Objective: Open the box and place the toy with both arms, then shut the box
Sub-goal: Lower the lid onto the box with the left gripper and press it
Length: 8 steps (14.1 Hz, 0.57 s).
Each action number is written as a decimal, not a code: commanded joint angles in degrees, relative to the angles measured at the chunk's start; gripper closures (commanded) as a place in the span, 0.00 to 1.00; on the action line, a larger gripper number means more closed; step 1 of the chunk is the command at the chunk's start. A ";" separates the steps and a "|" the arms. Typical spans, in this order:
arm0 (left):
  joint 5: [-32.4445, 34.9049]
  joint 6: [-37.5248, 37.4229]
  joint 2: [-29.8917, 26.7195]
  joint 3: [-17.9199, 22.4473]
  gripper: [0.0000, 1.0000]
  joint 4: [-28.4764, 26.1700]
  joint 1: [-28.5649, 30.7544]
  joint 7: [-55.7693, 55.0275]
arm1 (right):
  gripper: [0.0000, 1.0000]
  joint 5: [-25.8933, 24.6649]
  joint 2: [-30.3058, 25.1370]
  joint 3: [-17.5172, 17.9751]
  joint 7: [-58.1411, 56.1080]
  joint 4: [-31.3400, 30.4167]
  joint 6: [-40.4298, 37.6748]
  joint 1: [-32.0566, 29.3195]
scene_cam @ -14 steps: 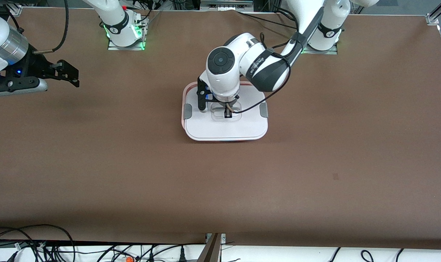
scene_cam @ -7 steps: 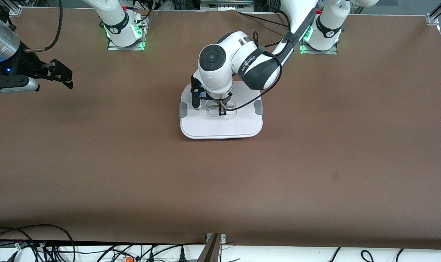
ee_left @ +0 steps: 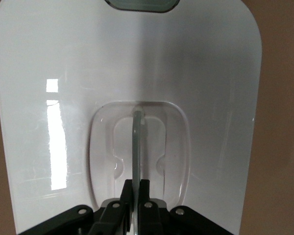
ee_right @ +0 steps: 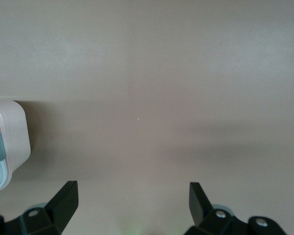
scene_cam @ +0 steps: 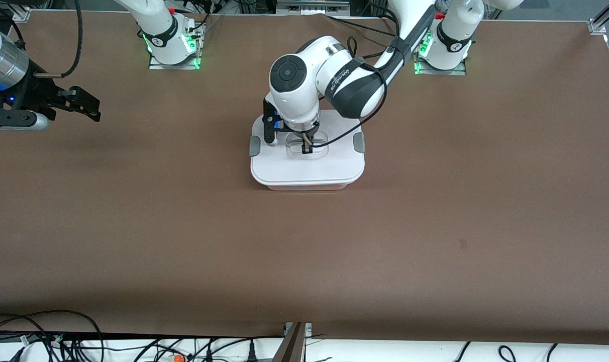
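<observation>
The box stands mid-table with its white lid (scene_cam: 307, 168) lying on the pale pink tub (scene_cam: 307, 186); grey clips (scene_cam: 255, 146) sit at both ends. My left gripper (scene_cam: 307, 147) is shut on the lid's clear centre handle (ee_left: 137, 137), and its jaws pinch the thin upright tab in the left wrist view (ee_left: 138, 188). My right gripper (scene_cam: 91, 104) is open and empty, held above the table at the right arm's end. In the right wrist view (ee_right: 133, 196) it sees bare table and one corner of the box (ee_right: 14, 137). The toy is hidden.
The brown table (scene_cam: 435, 226) stretches wide around the box. Cables run along the table's edge nearest the front camera (scene_cam: 58, 342). The arm bases (scene_cam: 169, 45) stand along the robots' side.
My left gripper has shifted the lid slightly toward the arm bases. My right gripper has drawn back a little toward its end of the table.
</observation>
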 commanded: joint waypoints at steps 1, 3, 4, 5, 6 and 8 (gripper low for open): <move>2.73 -0.69 -0.98 0.58 1.00 -1.54 -1.47 0.33 | 0.00 2.16 0.55 -1.15 0.01 1.18 2.85 -0.62; 2.82 -0.52 -0.81 0.58 1.00 -1.81 -1.47 0.33 | 0.00 3.49 0.64 -1.07 -0.26 1.27 3.74 -0.27; 2.82 -0.08 -0.54 0.58 1.00 -1.81 -1.56 0.33 | 0.00 3.58 0.73 -1.07 -0.26 1.27 3.83 -0.35; 2.82 0.45 -0.37 0.58 1.00 -1.81 -1.56 0.33 | 0.00 3.67 1.07 -1.07 -0.26 1.27 4.18 -0.36; 2.82 0.71 -0.10 0.58 1.00 -1.81 -1.56 0.33 | 0.00 3.75 1.16 -1.16 -0.26 1.36 4.18 -0.44; 3.69 0.89 0.07 0.67 1.00 -1.72 -1.48 0.33 | 0.00 3.76 1.25 -1.25 -0.26 1.36 4.27 -0.53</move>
